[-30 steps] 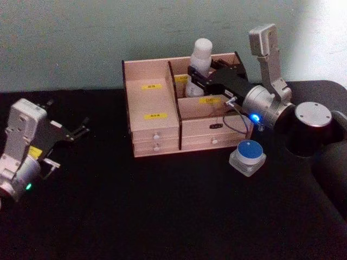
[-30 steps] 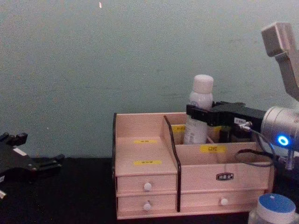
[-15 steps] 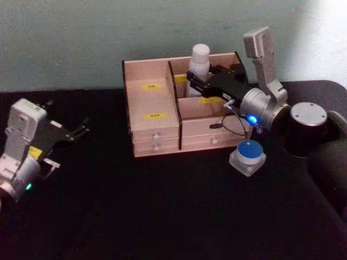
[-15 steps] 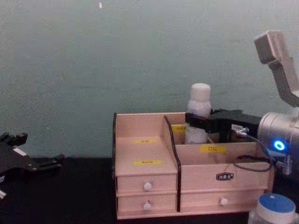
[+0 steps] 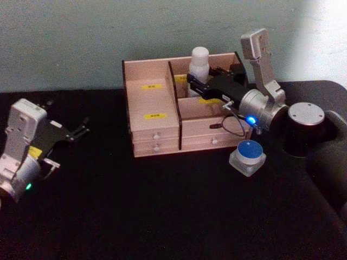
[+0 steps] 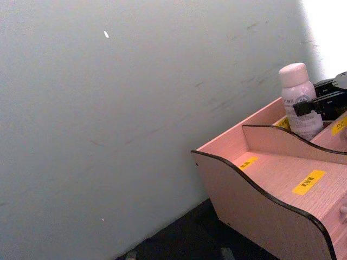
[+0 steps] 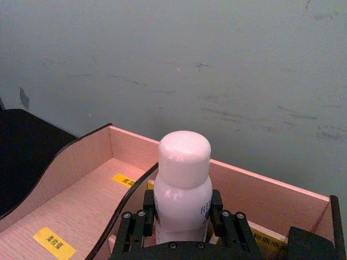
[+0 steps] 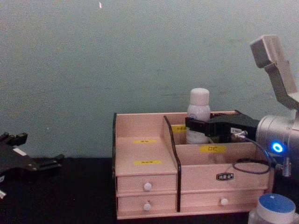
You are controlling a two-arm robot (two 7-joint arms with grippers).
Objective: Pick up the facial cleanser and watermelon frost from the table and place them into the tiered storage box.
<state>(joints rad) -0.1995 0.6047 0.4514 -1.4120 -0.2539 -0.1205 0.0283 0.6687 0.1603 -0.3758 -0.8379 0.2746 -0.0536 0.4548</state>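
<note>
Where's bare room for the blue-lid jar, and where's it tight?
Free: tiered storage box, two left tiers, left wall to centre divider; the table between left hand and box front. Tight: right rear bay, where the right hand grips the facial cleanser; the watermelon frost sits at the box's front right corner.

Right gripper (image 5: 198,82) reached forward, clamped on facial cleanser (image 5: 199,58); left gripper (image 5: 81,127) parked far left, fingers apart.
</note>
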